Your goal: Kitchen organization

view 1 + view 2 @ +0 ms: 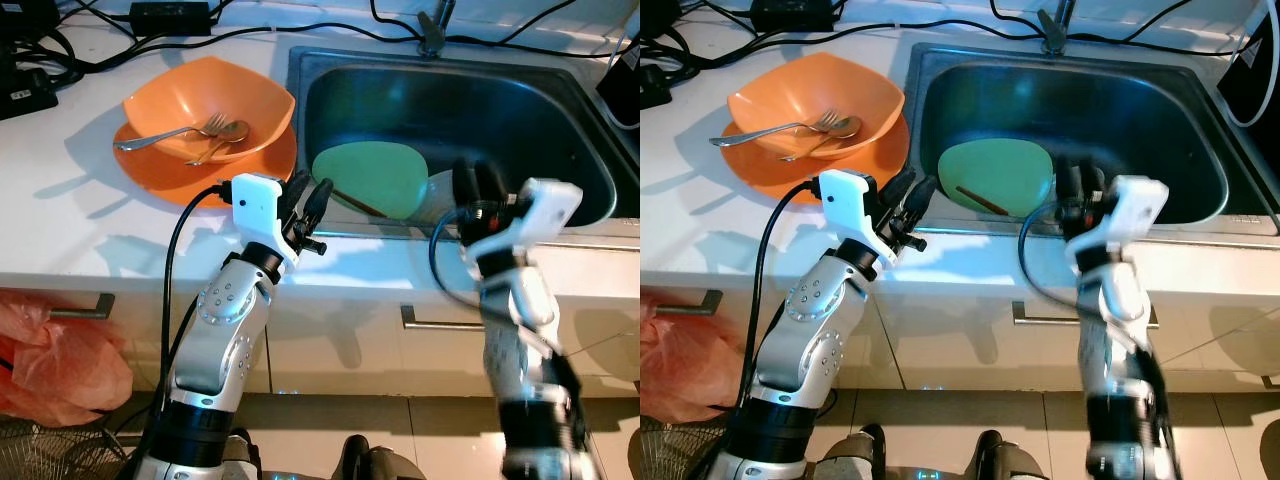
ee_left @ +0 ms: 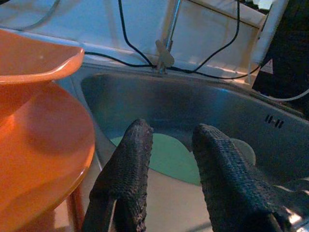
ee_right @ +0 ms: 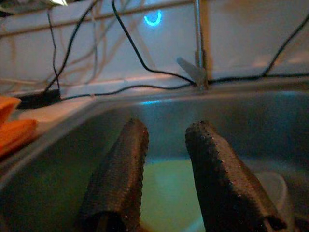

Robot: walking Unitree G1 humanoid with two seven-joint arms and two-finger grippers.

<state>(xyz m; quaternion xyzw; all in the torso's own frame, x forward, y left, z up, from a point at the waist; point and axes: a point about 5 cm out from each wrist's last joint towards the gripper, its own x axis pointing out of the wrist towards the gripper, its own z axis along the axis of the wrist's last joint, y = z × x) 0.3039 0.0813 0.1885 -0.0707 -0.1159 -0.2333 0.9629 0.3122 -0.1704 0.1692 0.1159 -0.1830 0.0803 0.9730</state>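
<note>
Green plate (image 1: 370, 178), near edge of sink (image 1: 560, 120): stiff, light, probably slick (chopstick (image 1: 982, 200) on top); best pinched at rim. Left gripper (image 1: 308, 200) and right gripper (image 1: 478, 188): fingers parted, empty, over front rim.

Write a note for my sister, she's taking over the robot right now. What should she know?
Left gripper: jaws open, empty, at the counter edge between the orange plate and the sink.
Right gripper: jaws open, empty, over the sink's front rim.
On the counter: an orange bowl on the orange plate, with a fork and spoon inside.
In the sink: a green plate with a brown stick across it.
Done: nothing picked up. Left: probably everything.
</note>
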